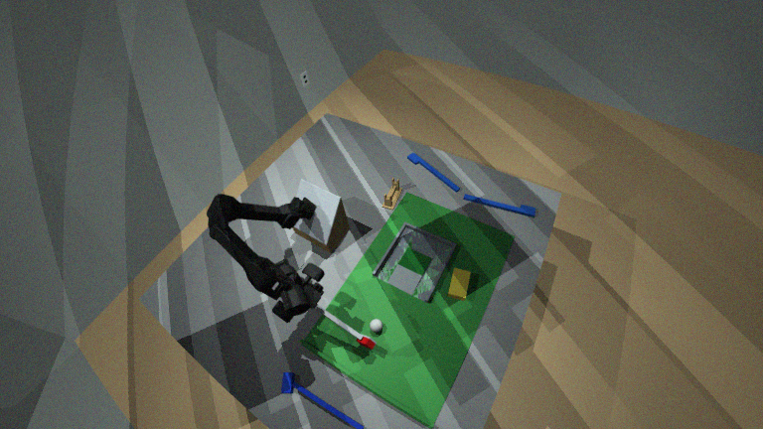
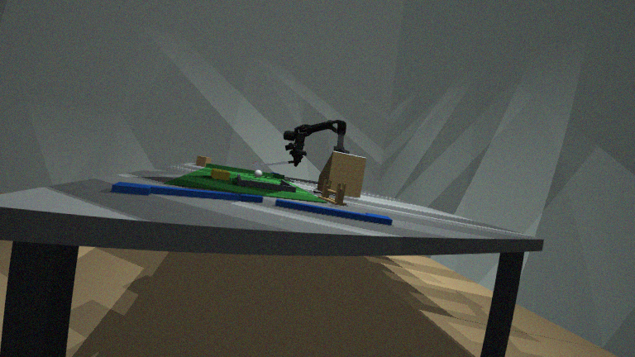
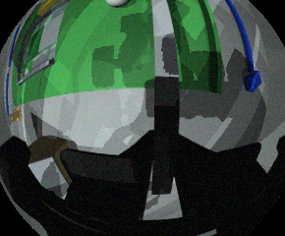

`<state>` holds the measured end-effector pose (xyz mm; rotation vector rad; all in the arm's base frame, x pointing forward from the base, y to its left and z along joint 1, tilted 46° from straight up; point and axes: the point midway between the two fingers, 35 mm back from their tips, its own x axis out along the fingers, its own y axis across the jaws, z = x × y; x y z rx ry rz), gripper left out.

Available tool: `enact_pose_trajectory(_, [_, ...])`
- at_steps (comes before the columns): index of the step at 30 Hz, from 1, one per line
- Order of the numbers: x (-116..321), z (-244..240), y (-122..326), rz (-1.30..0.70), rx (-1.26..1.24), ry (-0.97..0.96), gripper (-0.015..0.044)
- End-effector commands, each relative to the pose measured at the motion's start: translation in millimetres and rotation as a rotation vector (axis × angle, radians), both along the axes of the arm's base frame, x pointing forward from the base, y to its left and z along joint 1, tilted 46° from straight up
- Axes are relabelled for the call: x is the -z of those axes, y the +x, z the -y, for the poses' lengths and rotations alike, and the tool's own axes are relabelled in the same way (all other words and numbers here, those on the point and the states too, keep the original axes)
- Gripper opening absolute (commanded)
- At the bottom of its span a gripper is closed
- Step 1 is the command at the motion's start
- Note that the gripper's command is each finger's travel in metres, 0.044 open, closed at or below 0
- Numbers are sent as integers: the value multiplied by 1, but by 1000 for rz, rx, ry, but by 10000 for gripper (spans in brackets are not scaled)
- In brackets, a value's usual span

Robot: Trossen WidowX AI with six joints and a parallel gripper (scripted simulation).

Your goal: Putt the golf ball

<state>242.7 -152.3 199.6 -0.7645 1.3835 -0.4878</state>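
Seen from the top, the golf ball (image 1: pixel 376 325) (image 2: pixel 258 173) (image 3: pixel 117 2) lies just beside the red putter's (image 1: pixel 366 342) (image 2: pixel 276 164) (image 3: pixel 163 20) head, towards the grey frame (image 1: pixel 442 271) (image 2: pixel 266 186) (image 3: pixel 35 71); we judge the stroke should go that way, across the shaft. In the exterior view, our gripper (image 1: pixel 318 308) (image 2: pixel 296 163) (image 3: pixel 160 134) clamps the handle, shaft sloping slightly. By the wrist view, we find the ball left of the shaft, the head out of sight.
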Motion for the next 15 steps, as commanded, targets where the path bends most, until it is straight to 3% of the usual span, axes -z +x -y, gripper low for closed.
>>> enact_pose_trajectory(1, [4, 2, 2, -1, -9, 5, 0])
enact_pose_trajectory(15, [14, 15, 2, -2, 1, -1, 0])
